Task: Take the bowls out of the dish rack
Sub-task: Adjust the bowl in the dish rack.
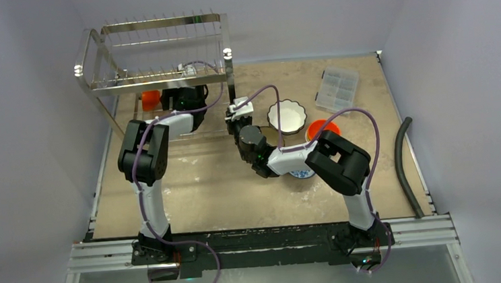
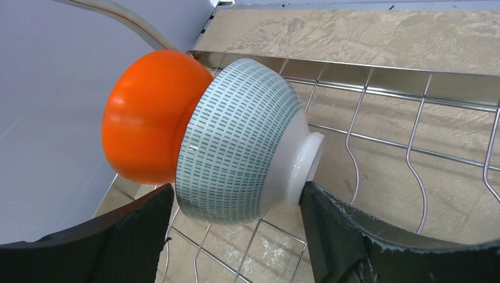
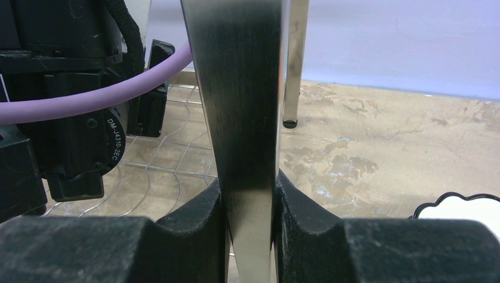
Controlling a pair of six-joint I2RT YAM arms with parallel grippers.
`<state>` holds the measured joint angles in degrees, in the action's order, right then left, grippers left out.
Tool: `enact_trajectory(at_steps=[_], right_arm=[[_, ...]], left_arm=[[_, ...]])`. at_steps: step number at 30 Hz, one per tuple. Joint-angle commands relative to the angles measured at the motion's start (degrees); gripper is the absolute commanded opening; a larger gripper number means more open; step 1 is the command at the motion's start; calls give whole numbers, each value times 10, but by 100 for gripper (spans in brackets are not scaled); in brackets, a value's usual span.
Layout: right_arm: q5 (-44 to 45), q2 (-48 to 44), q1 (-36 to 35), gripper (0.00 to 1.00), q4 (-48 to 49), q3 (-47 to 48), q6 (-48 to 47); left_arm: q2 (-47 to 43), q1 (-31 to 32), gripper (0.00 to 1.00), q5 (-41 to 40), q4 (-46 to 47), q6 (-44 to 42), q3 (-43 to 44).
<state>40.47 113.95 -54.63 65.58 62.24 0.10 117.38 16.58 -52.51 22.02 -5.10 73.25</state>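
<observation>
The steel dish rack (image 1: 157,24) stands at the far left. On its lower tier a white bowl with teal dashes (image 2: 247,135) lies on its side, its mouth against an orange bowl (image 2: 147,124), which also shows from above (image 1: 150,98). My left gripper (image 2: 239,194) is open around the teal bowl: the right finger (image 2: 342,236) touches its foot, the left finger (image 2: 135,236) stands a hair off its rim. My right gripper (image 3: 247,188) is shut on the rack's front right post (image 3: 242,88), as seen from above (image 1: 239,112).
On the table right of the rack sit a white scalloped bowl (image 1: 287,116), an orange bowl (image 1: 318,129) and a blue-patterned bowl (image 1: 302,173) partly under my right arm. A clear compartment box (image 1: 337,89) lies far right. A black hose (image 1: 405,163) runs along the right edge.
</observation>
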Motion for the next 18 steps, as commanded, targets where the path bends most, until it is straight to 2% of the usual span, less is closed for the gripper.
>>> enact_trajectory(at_steps=[1, 8, 18], right_arm=[[-39, -14, 0, 0, -11, -5, 49], [-43, -14, 0, 0, -11, -6, 52], [-45, -13, -1, 0, -12, -5, 52]], left_arm=[[-9, 1, 75, -13, -4, 14, 21], [-10, 2, 67, -17, -8, 13, 21], [-11, -2, 72, -6, -11, 22, 23]])
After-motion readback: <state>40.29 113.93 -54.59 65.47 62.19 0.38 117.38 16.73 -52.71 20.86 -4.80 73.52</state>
